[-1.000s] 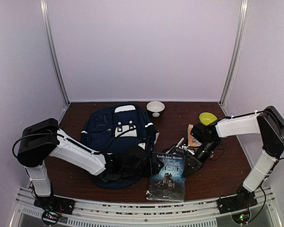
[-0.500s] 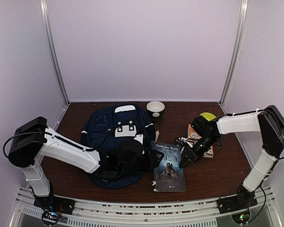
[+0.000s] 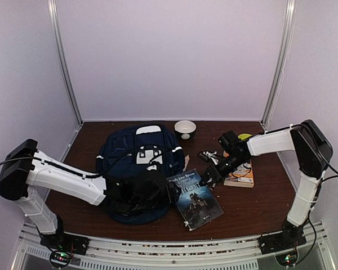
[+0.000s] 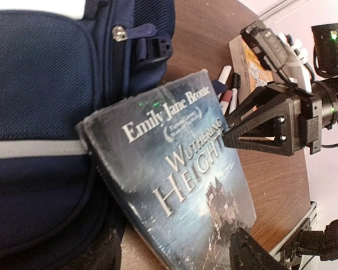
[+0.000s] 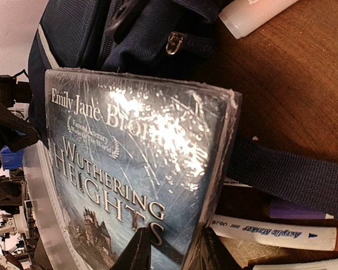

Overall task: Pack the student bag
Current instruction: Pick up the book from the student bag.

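Top external view: the backpack lies flat on the left-centre of the table, its top toward the far edge. A book rests tilted just beside the backpack's right side, its upper left corner against the fabric. On its right edge the right gripper is partly open. Over the backpack's near right corner, the left gripper has its jaws partly open, either side of the book's left edge. Markers lie beneath the book. An orange book and a bowl sit farther back.
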